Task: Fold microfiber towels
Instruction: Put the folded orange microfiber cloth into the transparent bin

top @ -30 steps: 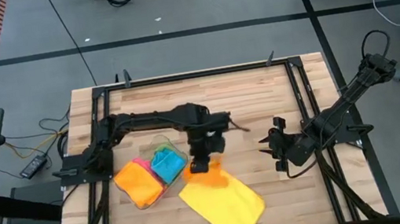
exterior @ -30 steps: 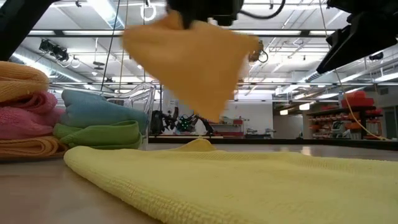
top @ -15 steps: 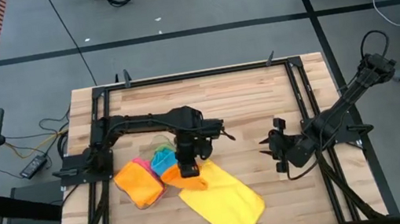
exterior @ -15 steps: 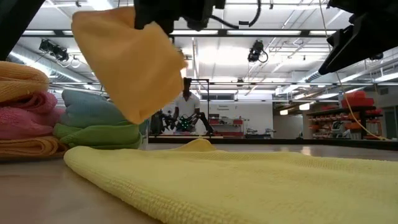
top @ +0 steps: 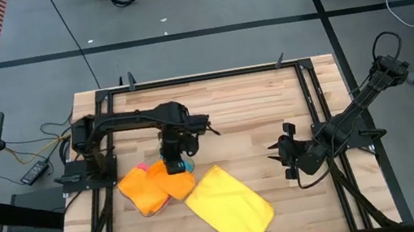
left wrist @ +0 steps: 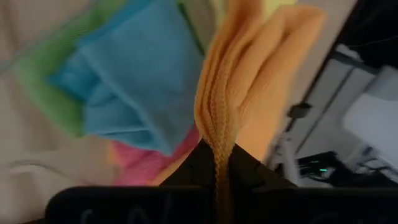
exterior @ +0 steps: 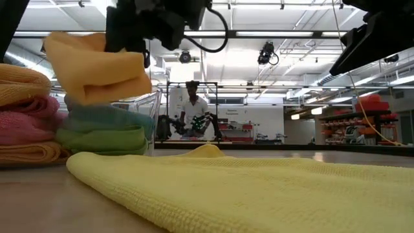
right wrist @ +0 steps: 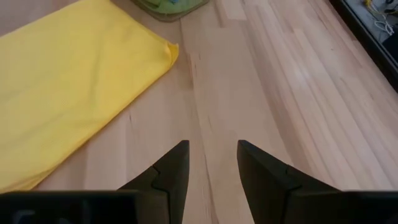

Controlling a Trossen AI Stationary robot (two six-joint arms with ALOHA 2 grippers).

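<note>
Now the left gripper pinches a folded orange microfiber towel, hanging above the pile of folded coloured towels; stacking seems underway, next a lowering and release. The flat yellow towel lies between grippers. The right wrist view shows the right gripper spread, empty.

Flat towel right of pile

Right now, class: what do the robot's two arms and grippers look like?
Both arms are dark, slim and jointed, mounted on black frames. The left gripper and right gripper each end in two dark, tapering fingers. A thin black cable loops beside the right arm's base.
</note>
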